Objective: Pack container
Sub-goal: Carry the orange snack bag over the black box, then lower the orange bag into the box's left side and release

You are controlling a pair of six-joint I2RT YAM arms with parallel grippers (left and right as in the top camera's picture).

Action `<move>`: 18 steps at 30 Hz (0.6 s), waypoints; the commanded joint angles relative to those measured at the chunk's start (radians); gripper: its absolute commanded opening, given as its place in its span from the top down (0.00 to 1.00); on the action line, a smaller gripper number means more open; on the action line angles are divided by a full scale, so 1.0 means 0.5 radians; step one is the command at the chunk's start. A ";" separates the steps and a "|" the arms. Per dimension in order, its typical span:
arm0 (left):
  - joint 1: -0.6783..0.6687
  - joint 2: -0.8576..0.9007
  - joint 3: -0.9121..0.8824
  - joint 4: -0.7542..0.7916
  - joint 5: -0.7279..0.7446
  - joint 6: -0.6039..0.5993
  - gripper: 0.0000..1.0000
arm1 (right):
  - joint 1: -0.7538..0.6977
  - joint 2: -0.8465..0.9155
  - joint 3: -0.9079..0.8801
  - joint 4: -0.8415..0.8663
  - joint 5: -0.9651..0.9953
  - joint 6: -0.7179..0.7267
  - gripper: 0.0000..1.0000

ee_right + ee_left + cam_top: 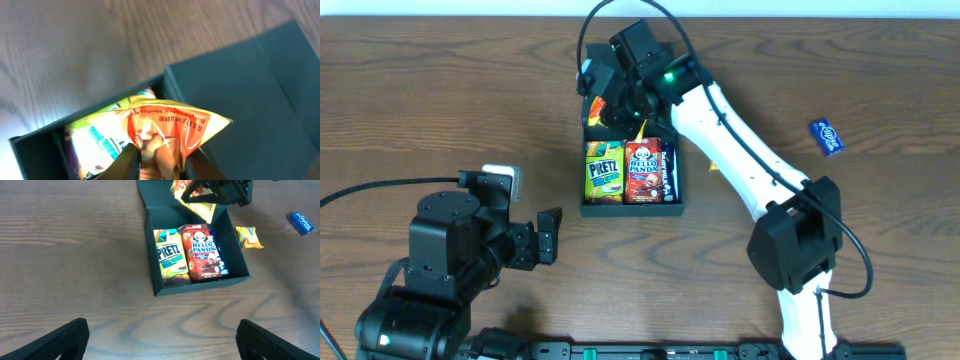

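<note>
Jaws of the right gripper (161, 159) are pinched narrowly on one end of an orange-and-yellow snack packet (170, 124), held over the far part of the container (630, 210). Gripping it by the end leaves the rest free, probably so it can be lowered into the open space behind what is already packed. That black container sits mid-bench (440, 90), its flap lid (155, 192) folded back on the far side, clear of the opening. Inside, a Pretz box (604, 170), a Hello Panda box (643, 170) and a dark packet (667, 170) lie side by side against the near wall, which leaves only a narrow gap at the far end. The left gripper (550, 238) sits well apart, facing the container, its jaws spread wide and empty. A small yellow packet (248, 236) near the container's right wall and a blue packet (827, 137) farther off look yet to be packed.
</note>
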 commanded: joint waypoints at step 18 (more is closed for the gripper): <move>0.002 -0.001 0.008 -0.005 0.006 0.015 0.05 | 0.069 0.074 -0.053 -0.040 -0.130 -0.187 0.79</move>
